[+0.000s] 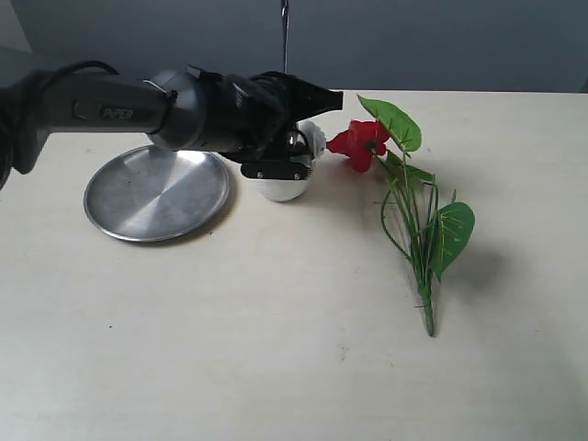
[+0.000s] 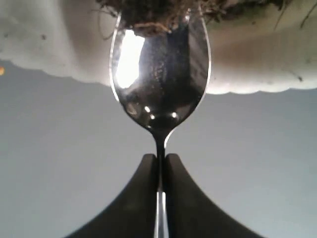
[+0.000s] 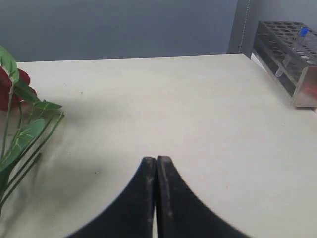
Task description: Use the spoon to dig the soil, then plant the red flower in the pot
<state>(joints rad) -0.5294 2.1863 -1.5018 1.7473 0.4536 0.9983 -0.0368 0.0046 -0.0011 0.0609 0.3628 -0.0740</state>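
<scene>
DIGGING UNDER WAY: The left claw [image 2: 159,157], clamped tight on the slim handle of the spoon [image 2: 159,74], holds the bowl's tip in the dark, fibrous soil [image 2: 163,12] inside the scalloped white pot [image 1: 280,188]. In the exterior frame the pot stands just left of upper centre, close beside a round steel plate [image 1: 156,193]. The red flower [image 1: 360,144] lies flat on the tabletop [image 1: 276,349] to the pot's right, with its bloom just beside the rim and its stems trailing toward the lower right. The right claw [image 3: 156,159], jaws pressed together on nothing, hangs over bare tabletop near the leaves. The step in hand appears to be the digging, and planting is not yet begun. The next move likely calls for levering the spoon to open a hollow without tipping soil over the rim. A claw must then take the flower by its stems.
</scene>
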